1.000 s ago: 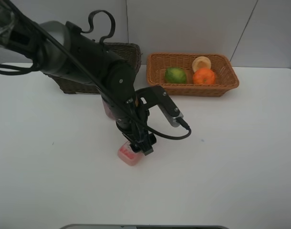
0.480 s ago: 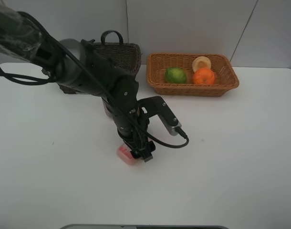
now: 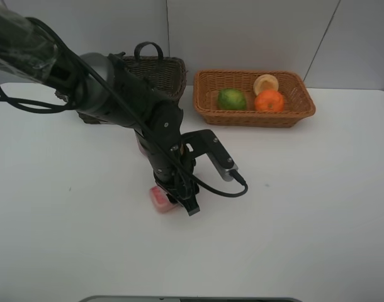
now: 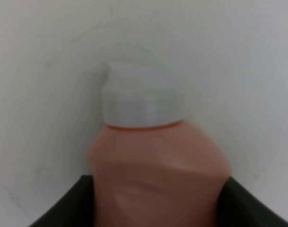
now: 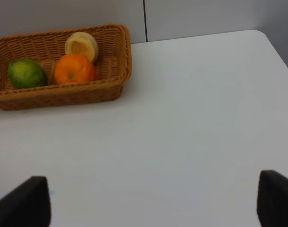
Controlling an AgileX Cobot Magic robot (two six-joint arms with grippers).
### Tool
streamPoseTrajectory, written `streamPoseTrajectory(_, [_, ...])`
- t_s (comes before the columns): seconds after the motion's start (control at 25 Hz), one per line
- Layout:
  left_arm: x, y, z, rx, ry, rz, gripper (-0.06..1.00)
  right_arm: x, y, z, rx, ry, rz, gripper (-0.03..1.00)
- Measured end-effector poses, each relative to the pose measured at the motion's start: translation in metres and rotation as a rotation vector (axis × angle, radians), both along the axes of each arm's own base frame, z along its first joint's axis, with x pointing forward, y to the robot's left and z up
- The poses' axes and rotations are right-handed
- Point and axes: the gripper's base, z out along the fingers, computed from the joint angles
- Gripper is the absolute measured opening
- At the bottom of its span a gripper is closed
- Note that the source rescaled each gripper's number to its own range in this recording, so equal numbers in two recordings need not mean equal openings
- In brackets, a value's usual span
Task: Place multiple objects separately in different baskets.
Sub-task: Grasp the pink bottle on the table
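Observation:
A pink bottle (image 3: 158, 199) with a white cap lies on its side on the white table, mid-left. My left gripper (image 3: 179, 200) is down over it. In the left wrist view the pink bottle (image 4: 156, 175) fills the gap between the two black fingers (image 4: 63, 210), which press against both of its sides, and the white cap (image 4: 139, 99) points away. The light tan basket (image 3: 305, 104) at the back right holds a green citrus fruit (image 3: 231, 99), an orange (image 3: 269, 100) and a pale yellow round fruit (image 3: 265, 83). The dark brown basket (image 3: 163, 69) stands behind my left arm. My right gripper (image 5: 153, 203) is open over bare table.
A pale pink thing (image 3: 141, 143) peeks out behind the left arm; I cannot tell what it is. A black cable loops from the left wrist (image 3: 233, 189). The right wrist view shows the tan basket (image 5: 120, 71) and the table's far right corner (image 5: 262, 35).
The left arm has sunk lower over the pink bottle and its jaws have narrowed onto it. The bottle has shifted slightly to the left. The baskets and fruit are unchanged.

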Motion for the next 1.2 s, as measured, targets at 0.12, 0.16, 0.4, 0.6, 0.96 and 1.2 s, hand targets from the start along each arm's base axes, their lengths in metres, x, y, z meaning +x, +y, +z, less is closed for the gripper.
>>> streamPoseTrajectory(0.12, [0.0, 0.0, 0.0, 0.0, 0.0, 0.0, 0.6, 0.0, 0.0, 0.0, 0.0, 0.0, 0.0, 0.9])
streamPoseTrajectory(0.16, [0.0, 0.0, 0.0, 0.0, 0.0, 0.0, 0.6, 0.0, 0.0, 0.0, 0.0, 0.0, 0.0, 0.9])
streamPoseTrajectory(0.4, [0.0, 0.0, 0.0, 0.0, 0.0, 0.0, 0.6, 0.0, 0.0, 0.0, 0.0, 0.0, 0.0, 0.9])
streamPoseTrajectory(0.6, [0.0, 0.0, 0.0, 0.0, 0.0, 0.0, 0.6, 0.0, 0.0, 0.0, 0.0, 0.0, 0.0, 0.9])
streamPoseTrajectory(0.96, [0.0, 0.0, 0.0, 0.0, -0.002, -0.001, 0.6, 0.0, 0.0, 0.0, 0.0, 0.0, 0.0, 0.9])
streamPoseTrajectory(1.2, [0.004, -0.003, 0.034, -0.031, -0.047, -0.012, 0.6, 0.0, 0.0, 0.0, 0.0, 0.0, 0.0, 0.9])
